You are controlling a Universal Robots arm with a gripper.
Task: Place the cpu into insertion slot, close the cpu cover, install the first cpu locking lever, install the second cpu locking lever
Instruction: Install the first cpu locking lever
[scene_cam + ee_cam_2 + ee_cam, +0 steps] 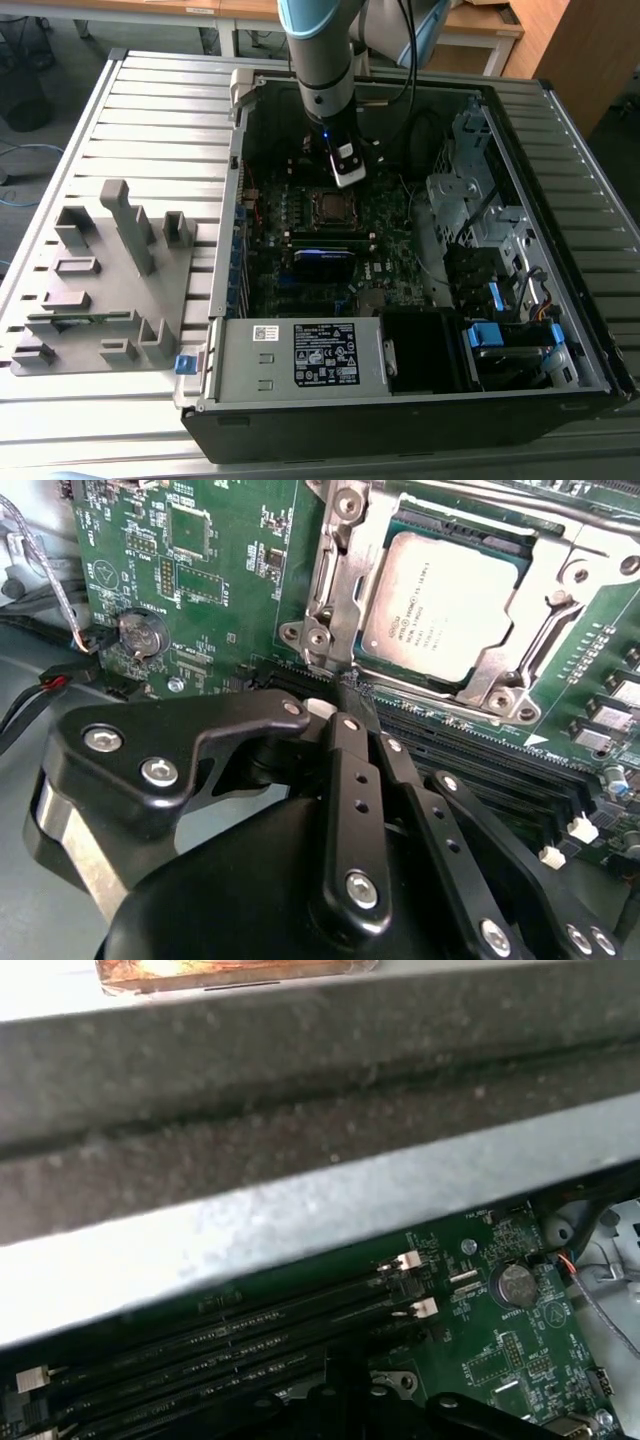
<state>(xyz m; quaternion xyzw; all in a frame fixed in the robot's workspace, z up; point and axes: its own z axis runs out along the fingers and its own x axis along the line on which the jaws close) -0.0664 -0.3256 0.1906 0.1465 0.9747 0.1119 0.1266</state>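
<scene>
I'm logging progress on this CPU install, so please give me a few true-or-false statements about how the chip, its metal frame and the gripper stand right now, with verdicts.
1. The square chip with the dull silver-grey metal top lies in the socket on the dark green circuit board. True.
2. The thin silvery metal frame stands raised off the chip. False: in the second wrist view it lies flat around the chip.
3. The black gripper carries the chip. False: its fingertips are closed on nothing near the frame's corner, beside the socket.
4. A round silver coin battery sits on the board, apart from the socket. True.
5. In the exterior view the arm reaches into an open black computer case. True.
</scene>
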